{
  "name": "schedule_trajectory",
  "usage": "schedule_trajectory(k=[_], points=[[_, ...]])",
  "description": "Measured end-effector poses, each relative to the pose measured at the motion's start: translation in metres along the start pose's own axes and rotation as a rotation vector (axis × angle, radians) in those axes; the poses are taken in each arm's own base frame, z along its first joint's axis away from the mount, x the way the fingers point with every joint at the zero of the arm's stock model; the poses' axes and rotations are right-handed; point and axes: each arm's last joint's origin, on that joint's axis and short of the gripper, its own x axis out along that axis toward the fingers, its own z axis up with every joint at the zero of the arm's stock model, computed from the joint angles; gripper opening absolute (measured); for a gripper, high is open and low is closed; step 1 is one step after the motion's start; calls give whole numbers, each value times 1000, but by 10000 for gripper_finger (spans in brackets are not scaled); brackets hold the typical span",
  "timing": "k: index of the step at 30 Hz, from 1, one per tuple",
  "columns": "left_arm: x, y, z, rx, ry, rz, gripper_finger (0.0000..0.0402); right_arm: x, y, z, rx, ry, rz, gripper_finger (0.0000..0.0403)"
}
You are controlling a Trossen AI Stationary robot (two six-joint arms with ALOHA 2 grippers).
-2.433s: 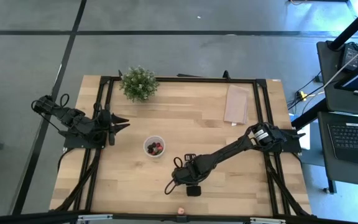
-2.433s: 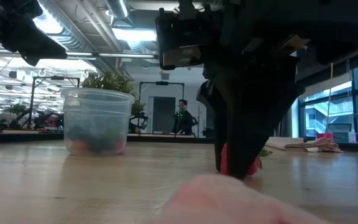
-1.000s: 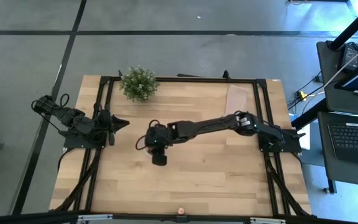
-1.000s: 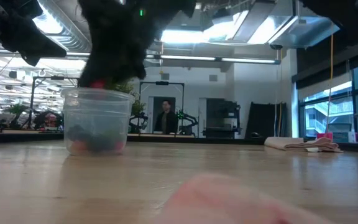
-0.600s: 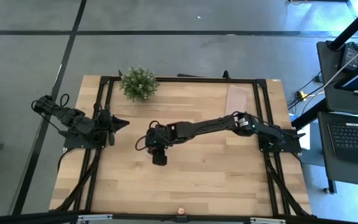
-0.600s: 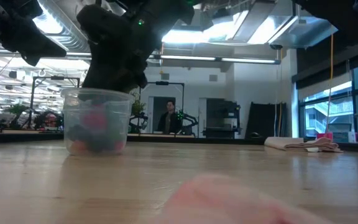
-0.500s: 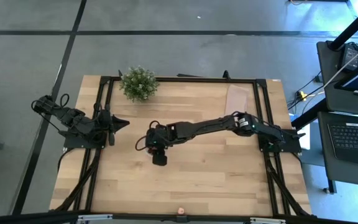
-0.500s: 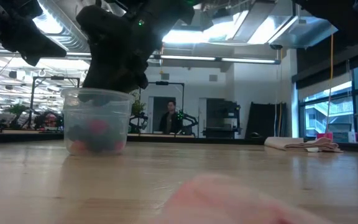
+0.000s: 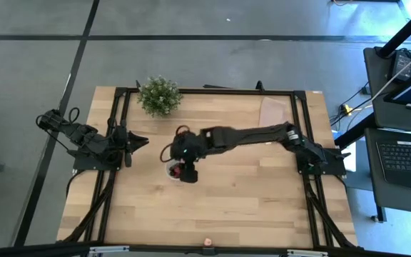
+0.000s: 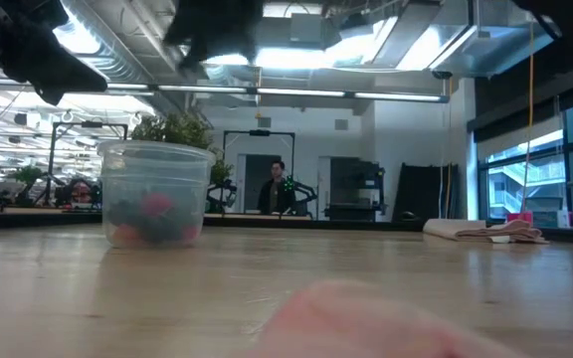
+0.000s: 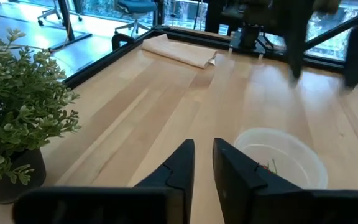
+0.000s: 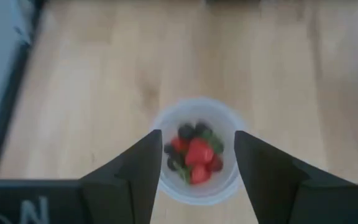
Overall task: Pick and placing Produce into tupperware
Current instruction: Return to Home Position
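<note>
The tupperware point(image 12: 197, 152), a small round translucent cup, stands upright on its base on the wooden table point(image 9: 248, 200). In it lies the produce point(image 12: 194, 152): red strawberries and dark round berries. My right gripper point(image 12: 197, 134) hangs open above the cup point(image 10: 155, 194) with nothing between its fingers, and shows at the top of the low view point(image 10: 212, 30). In the high view it point(image 9: 180, 158) covers part of the cup point(image 9: 172, 171). My left gripper point(image 11: 202, 155) waits at the table's left side point(image 9: 140, 140), its fingers a narrow gap apart and empty.
A bushy potted plant point(image 9: 159, 95) stands at the far edge, left of centre. A flat beige sheet point(image 9: 272, 118) lies at the far right. A small pink thing point(image 9: 207, 243) sits at the near edge. Bare wood lies right of and nearer than the cup.
My right gripper held a red strawberry just above the cup's rim, let it go, and then rose well clear of the cup. The strawberry dropped in and now lies on the other fruit. The cup has stayed in place.
</note>
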Motion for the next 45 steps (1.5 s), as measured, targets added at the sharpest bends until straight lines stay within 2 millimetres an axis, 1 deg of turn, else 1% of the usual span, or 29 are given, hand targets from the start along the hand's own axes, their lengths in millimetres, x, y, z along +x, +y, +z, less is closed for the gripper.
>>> schedule_trajectory(k=[1, 4, 7, 11, 14, 16, 19, 22, 24, 27, 30, 32, 35, 37, 40, 42, 45], points=[[0, 0, 0, -2, -2, -1, 54, -14, 1, 6, -15, -32, 3, 204], [0, -1, 2, -17, -18, -8, 60, -48, 2, 15, -92, -93, 2, 204], [0, -3, 8, -48, -69, -28, 66, -77, -1, 14, -159, -103, -15, 204], [-2, -6, 18, -6, -153, -51, 73, -116, -16, 11, -197, -108, -114, 204], [-3, -8, 25, 42, -215, -60, 78, -150, -34, 6, -176, -133, -196, 204], [-4, -8, 28, 65, -238, -60, 81, -168, -49, -1, -152, -148, -227, 204], [-4, -8, 30, 96, -255, -55, 86, -190, -66, -18, -91, -171, -271, 204], [-4, -8, 30, 114, -264, -32, 90, -214, -74, -43, -18, -232, -303, 204], [-4, -7, 31, 116, -272, -19, 93, -228, -75, -63, 29, -286, -347, 204], [-4, -7, 32, 122, -275, -21, 97, -237, -74, -99, 87, -385, -424, 204], [-4, -8, 32, 129, -271, -64, 100, -239, -71, -134, 113, -522, -450, 204], [-3, -7, 33, 145, -278, -76, 101, -235, -70, -156, 109, -595, -452, 204], [-3, -5, 38, 173, -315, -30, 102, -227, -74, -183, 137, -664, -466, 204], [-2, -2, 40, 195, -335, 11, 100, -224, -78, -197, 178, -684, -479, 204], [0, 3, 42, 209, -339, 80, 94, -217, -86, -215, 230, -662, -509, 204], [2, 6, 42, 215, -337, 134, 90, -217, -91, -223, 251, -659, -530, 205], [6, 13, 41, 213, -321, 227, 84, -221, -97, -231, 276, -673, -572, 205]])
